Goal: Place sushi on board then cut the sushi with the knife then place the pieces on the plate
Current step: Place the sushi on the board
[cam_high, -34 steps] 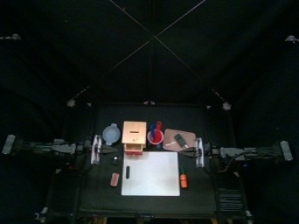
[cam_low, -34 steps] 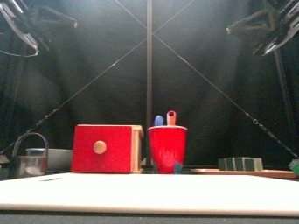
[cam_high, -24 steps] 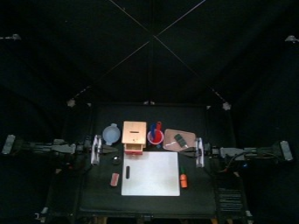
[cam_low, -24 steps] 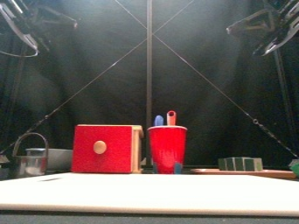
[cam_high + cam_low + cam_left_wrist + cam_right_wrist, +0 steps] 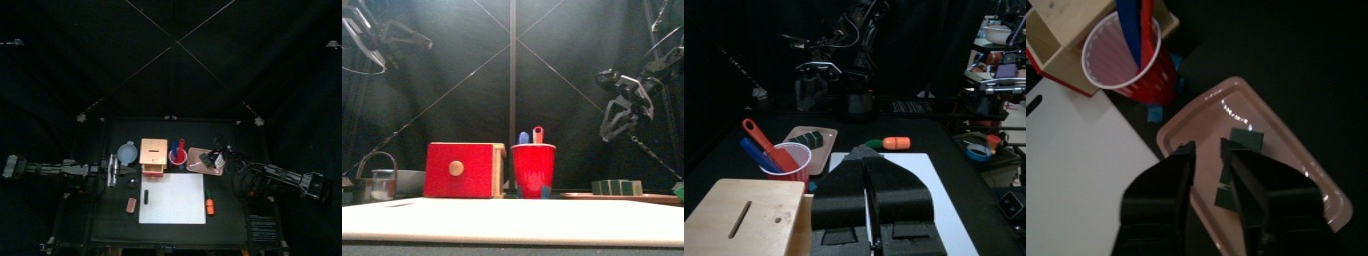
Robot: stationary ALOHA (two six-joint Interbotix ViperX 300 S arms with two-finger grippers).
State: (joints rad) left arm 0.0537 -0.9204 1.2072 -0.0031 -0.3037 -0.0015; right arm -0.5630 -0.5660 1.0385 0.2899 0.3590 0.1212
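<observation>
The left arm is held high above the left side of the black counter [image 5: 96, 218], and its pincer [image 5: 869, 165] has its jaws pressed together and holds nothing. At the far left a round metal cutter with a wire handle [image 5: 380, 184] stands on the counter. Nearer, just left of the board, lies a small salmon-pink toy piece [image 5: 131, 204]; what it is cannot be told.

A pale wooden box with a red drawer front [image 5: 462, 170] stands at the far middle. Just right of it is a red plastic cup [image 5: 533, 170] holding a blue toy knife [image 5: 524, 138] and a red toy knife [image 5: 539, 133], both with their handles up. In front of the box and cup, the flat white cutting board [image 5: 174, 198] lies bare in the middle of the counter. An orange toy food with a green end [image 5: 209, 207] lies along the board's right edge.

To the right of the cup lies the flat pink tray [image 5: 1287, 150]. The toy sushi roll of dark green blocks [image 5: 616, 187] rests on it, away from the board. The right arm reaches in from the right, and its pincer [image 5: 1209, 148] hangs in the air well above the tray and the sushi. Its jaws are slightly apart and point down at the blocks without touching them.
</observation>
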